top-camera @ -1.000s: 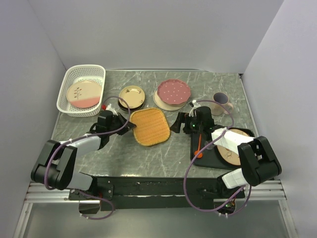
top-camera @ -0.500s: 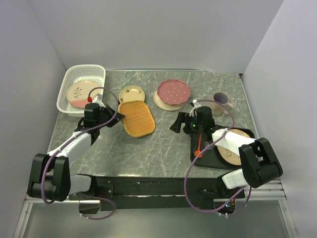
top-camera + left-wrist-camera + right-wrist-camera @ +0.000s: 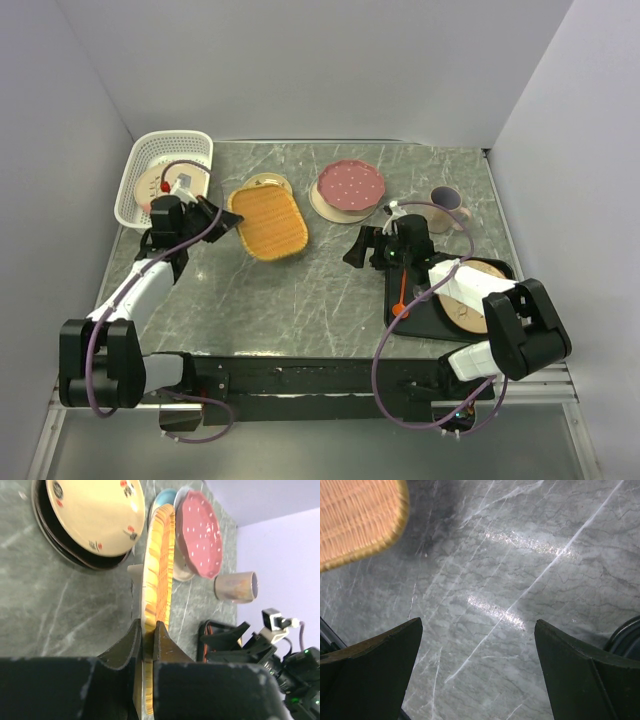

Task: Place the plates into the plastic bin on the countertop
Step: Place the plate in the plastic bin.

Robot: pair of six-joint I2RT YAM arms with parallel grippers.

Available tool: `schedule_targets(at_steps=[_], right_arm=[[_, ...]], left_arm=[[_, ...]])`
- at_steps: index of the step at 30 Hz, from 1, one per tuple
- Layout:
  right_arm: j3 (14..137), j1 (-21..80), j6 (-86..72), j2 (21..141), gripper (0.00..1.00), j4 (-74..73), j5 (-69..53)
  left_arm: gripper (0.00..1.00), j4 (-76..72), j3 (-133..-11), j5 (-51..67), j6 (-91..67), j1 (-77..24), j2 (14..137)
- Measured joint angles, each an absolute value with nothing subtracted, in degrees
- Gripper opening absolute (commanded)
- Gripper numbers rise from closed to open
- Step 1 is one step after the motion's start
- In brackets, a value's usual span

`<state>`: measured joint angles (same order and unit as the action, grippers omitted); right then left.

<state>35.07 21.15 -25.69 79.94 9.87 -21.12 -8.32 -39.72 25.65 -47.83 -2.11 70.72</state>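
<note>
While the left gripper [image 3: 222, 214] pinches the near rim of the orange-brown squarish plate [image 3: 268, 223], its two fingers [image 3: 131, 642] pressed tight on either side of that edge in the left wrist view, the plate hangs tilted above the countertop [image 3: 300, 290] and casts a shadow on the marble. From above, it lies between the plastic bin [image 3: 135, 168] and the pink polka-dot plate [image 3: 350, 184], outside the bin, and it covers the near part of the small tan plate [image 3: 266, 181]. That tan plate sits on a dark brown plate [image 3: 52, 532], whose rim shows beneath it in the left wrist view. The bin stands at the far left corner of the countertop and holds the pink-and-cream plate [image 3: 158, 184], which the left arm's wrist partly hides. The polka-dot plate rests on top of the blue-and-cream plate [image 3: 320, 208], and a mug [image 3: 447, 205] stands to their right. The right gripper [image 3: 357, 248] hovers low near the middle of the countertop with its jaws spread wide and nothing between them; its own camera shows bare marble there and a corner of the woven plate at the upper left. A black tray [image 3: 425, 318] lies under the right arm at the near right, with another plate on it that the arm partly hides.
</note>
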Motion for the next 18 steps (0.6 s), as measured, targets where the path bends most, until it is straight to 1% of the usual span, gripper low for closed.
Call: schedule_targets(at_steps=[18], right_arm=[[34.26,21.15,-25.69,79.55,1.0,9.85,-21.3]], left_arm=[[0.01,-9.32,-46.26,33.82,-50.78,10.94,73.58]])
